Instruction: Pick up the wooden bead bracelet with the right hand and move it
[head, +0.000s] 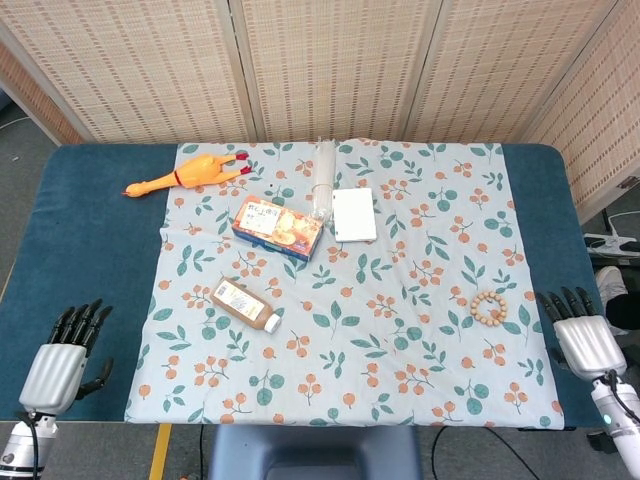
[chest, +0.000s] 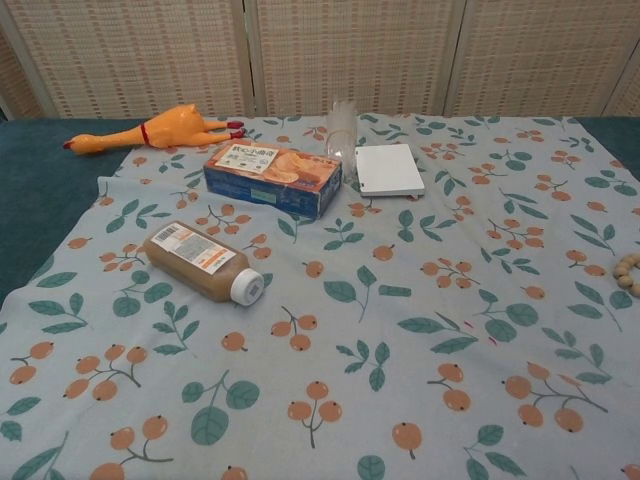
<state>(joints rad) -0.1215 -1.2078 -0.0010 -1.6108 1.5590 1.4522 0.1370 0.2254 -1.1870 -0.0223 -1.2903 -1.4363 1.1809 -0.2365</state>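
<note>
At the lower left of your head view, your left hand (head: 62, 358) has a silver-grey ribbed back and black fingers, with a dark cable at its pale wrist. At the lower right, your right hand (head: 583, 335) looks the same: silver shell, black fingers, a small blue-green light on the wrist.

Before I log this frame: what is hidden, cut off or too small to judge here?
- Wooden bead bracelet: chest view's right edge cuts it off; whole only in the head view.
- Right hand and left hand: absent from the chest view; seen only from behind in the head view.
- Clear plastic cup lying down: contents unclear.
- Blue snack box and brown drink bottle: label print too small to read.
</note>
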